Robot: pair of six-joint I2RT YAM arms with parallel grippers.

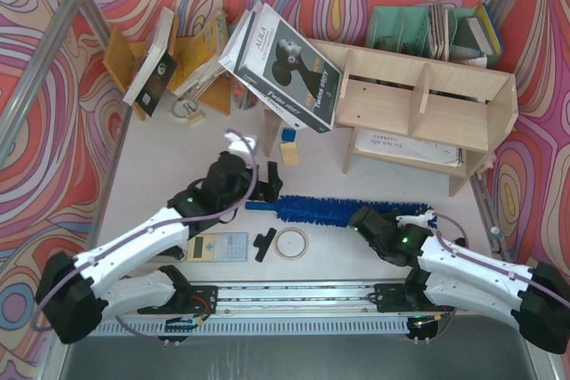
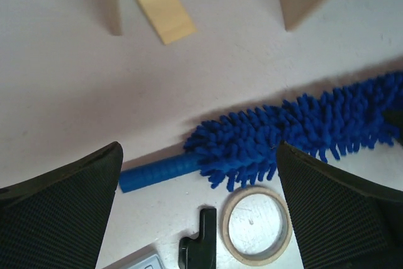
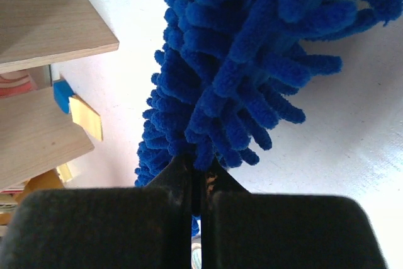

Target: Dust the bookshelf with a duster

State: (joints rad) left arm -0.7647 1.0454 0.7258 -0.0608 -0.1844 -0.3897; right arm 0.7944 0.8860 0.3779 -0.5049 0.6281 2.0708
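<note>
The blue fluffy duster point(image 1: 312, 211) lies flat on the table in front of the plywood bookshelf point(image 1: 419, 104), with its handle point(image 1: 258, 205) pointing left. My left gripper point(image 1: 264, 186) hovers open just above the handle end. In the left wrist view the handle point(image 2: 157, 171) and the bristles point(image 2: 302, 124) lie between the spread fingers point(image 2: 63, 212), untouched. My right gripper point(image 1: 361, 218) is shut at the middle of the duster's bristles. In the right wrist view its closed fingertips point(image 3: 198, 168) are pressed into the bristles point(image 3: 252, 42); I cannot tell whether any are pinched.
A tape ring point(image 1: 290, 243), a black clip point(image 1: 264, 243) and a calculator point(image 1: 219, 246) lie near the duster. A large book point(image 1: 285, 64) leans on the shelf's left end. Small blue and yellow blocks point(image 1: 288, 144) sit under it. An orange rack point(image 1: 191, 60) and a green organizer point(image 1: 419, 28) stand behind.
</note>
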